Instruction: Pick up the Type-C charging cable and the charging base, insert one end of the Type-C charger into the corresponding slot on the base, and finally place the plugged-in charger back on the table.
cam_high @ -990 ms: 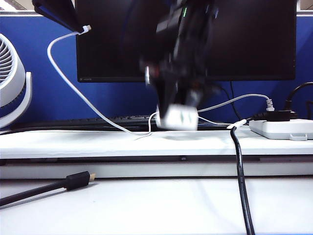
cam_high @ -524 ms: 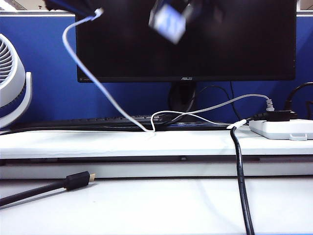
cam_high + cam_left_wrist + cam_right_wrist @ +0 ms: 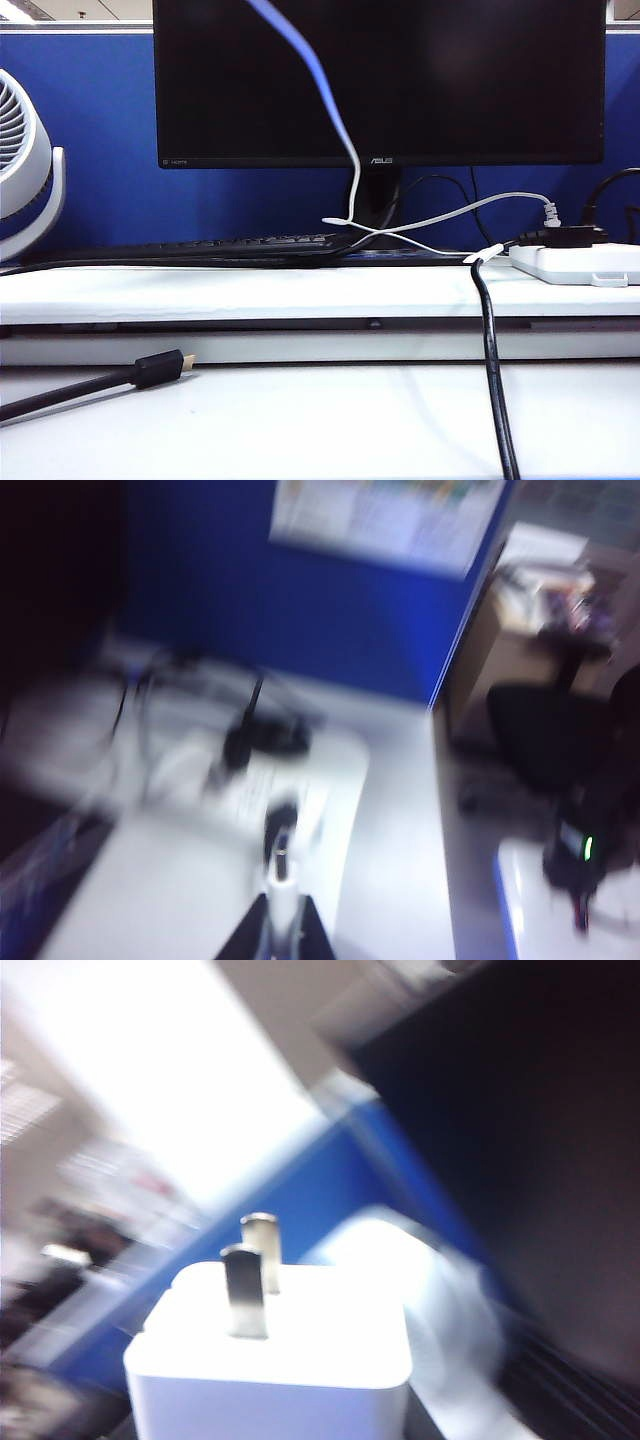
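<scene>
The white Type-C charging cable (image 3: 335,120) hangs from the top edge of the exterior view in front of the monitor, and its lower loop hangs above the raised shelf. Neither gripper shows in the exterior view. In the blurred left wrist view, my left gripper (image 3: 282,930) is shut on the cable's white-and-silver plug (image 3: 281,865), which sticks out past the fingertips. In the right wrist view, my right gripper (image 3: 270,1432) is shut on the white charging base (image 3: 270,1360), held up in the air. The base's two metal prongs (image 3: 250,1280) point away from the gripper. Its ports are hidden.
A black monitor (image 3: 450,80) stands at the back, with a keyboard (image 3: 200,245) below it. A white fan (image 3: 20,170) is on the left and a white power strip (image 3: 580,262) on the right. A gold-tipped black cable (image 3: 150,370) and a thick black cable (image 3: 492,360) lie on the table (image 3: 300,430).
Both arms rose out of the top of the exterior view. The charging base went up with the right gripper. The cable's held end swung up and to the right.
</scene>
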You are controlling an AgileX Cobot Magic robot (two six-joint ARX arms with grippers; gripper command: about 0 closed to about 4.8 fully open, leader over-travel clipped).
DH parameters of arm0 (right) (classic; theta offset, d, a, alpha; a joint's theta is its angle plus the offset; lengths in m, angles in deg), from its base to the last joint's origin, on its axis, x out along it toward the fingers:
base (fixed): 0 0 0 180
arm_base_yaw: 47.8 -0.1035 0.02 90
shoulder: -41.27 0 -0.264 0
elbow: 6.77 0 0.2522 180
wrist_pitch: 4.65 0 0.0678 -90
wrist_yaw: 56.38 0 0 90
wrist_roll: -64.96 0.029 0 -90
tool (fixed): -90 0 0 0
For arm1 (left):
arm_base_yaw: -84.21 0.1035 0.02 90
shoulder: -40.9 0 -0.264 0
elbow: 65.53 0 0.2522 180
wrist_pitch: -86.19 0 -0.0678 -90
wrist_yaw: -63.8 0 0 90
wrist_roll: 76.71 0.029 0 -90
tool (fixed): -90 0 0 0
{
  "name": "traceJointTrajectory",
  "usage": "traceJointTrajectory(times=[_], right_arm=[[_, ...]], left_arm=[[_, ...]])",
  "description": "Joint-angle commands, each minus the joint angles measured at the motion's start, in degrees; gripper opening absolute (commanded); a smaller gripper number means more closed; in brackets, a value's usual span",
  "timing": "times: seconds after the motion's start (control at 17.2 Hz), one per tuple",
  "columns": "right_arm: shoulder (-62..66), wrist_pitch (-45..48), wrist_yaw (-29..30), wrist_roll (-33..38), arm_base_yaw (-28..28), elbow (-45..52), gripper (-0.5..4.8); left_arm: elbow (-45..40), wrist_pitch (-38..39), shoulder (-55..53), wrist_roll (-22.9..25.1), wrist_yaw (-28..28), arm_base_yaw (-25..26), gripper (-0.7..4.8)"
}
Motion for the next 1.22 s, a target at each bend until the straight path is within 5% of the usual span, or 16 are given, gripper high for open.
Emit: traceJointTrajectory(times=[0.06,0.23,0.52,0.7,0.99,1.22], right_arm=[[-0.5,13.44,1.42,10.19,-0.09,-0.31,-0.06],[-0.5,19.28,1.33,19.54,0.0,-0.31,-0.06],[-0.5,25.22,0.81,31.17,0.96,-0.26,-0.06],[-0.22,25.07,0.9,31.52,0.98,-0.26,-0.06],[0.57,24.98,2.25,30.84,0.98,-0.24,-0.06],[0.68,23.85,4.7,26.43,0.96,-0.24,-0.06]], left_arm=[[0.31,-16.76,0.31,-13.0,-0.68,-0.59,0.16],[0.31,-29.88,0.31,-22.21,-0.68,-0.59,0.16],[0.31,-42.64,0.31,-29.9,-2.89,-0.59,0.16],[0.31,-47.87,0.26,-33.31,-2.8,-0.61,0.16],[0.31,-60.54,0.26,-50.23,-1.88,-1.88,0.03],[0.39,-60.48,0.15,-58.97,-0.24,-5.51,-0.06]])
